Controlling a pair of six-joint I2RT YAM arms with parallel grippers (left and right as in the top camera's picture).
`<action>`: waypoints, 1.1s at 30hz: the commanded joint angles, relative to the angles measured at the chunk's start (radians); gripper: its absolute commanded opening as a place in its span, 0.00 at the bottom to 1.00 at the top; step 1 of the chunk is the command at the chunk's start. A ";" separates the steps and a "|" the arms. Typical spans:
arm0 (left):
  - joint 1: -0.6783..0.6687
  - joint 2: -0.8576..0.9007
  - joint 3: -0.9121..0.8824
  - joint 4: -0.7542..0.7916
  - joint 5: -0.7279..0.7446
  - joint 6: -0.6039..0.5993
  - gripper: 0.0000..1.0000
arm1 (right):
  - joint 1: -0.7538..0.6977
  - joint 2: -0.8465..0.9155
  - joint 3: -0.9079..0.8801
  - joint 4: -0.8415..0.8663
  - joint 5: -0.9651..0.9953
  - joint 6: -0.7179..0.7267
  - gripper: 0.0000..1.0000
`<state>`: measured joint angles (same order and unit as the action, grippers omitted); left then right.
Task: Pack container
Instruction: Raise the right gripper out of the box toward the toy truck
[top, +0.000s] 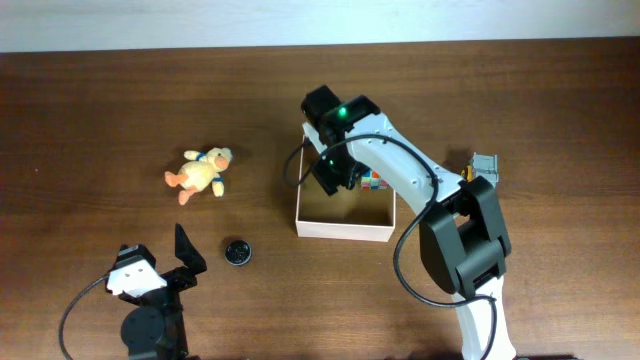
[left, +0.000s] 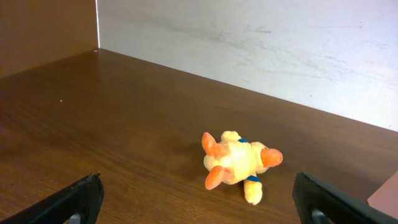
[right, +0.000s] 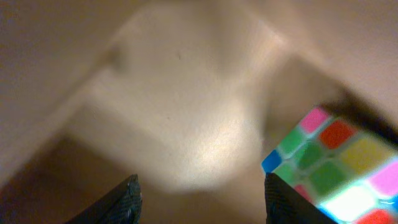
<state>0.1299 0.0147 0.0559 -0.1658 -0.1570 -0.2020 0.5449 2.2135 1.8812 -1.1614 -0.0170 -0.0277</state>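
The square, shallow cardboard box (top: 343, 229), white outside and tan inside, sits mid-worktop; the right jaws hang inside its left half, spread apart and empty, a multicoloured puzzle cube (right: 329, 171) just right of them; the left jaws, near left, gape wide towards a yellow-orange plush duck (left: 239, 163).

Right arm (top: 400, 165), over the container (top: 340, 229): white shell links between bulky black joint housings, a green light (top: 343, 110) on the black wrist block, thin black cable (top: 398, 250) looping alongside. Left arm (top: 150, 305), well apart from the container: black base, white cap (top: 130, 268), flat black fingers (top: 186, 248)
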 joint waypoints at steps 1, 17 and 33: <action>-0.005 -0.009 -0.007 0.004 0.007 0.016 0.99 | 0.004 0.005 0.109 -0.027 -0.013 -0.018 0.58; -0.005 -0.009 -0.007 0.004 0.007 0.016 0.99 | -0.183 0.004 0.561 -0.317 0.103 0.147 0.65; -0.005 -0.009 -0.007 0.004 0.007 0.016 0.99 | -0.574 0.004 0.500 -0.512 0.172 0.326 0.77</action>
<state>0.1299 0.0147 0.0559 -0.1658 -0.1570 -0.2024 0.0006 2.2135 2.4157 -1.6695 0.1318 0.2554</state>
